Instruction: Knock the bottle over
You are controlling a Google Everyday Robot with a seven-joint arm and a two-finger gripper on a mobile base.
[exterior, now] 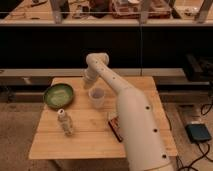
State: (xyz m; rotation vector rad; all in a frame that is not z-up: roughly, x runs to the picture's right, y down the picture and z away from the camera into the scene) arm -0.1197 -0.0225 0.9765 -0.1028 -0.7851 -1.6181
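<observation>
The bottle (65, 123) seems upright on the near left of the tabletop (90, 144), so I judge the approach not yet made. Farther back stands a cup (96, 96); my jaws hang beyond it, released or clenched I cannot tell. Next: come nearer, push sideways.

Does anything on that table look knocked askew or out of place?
No; the bottle, front left on the table, stands upright. The pincer hangs just behind the cup. Nothing looks spilled.
</observation>
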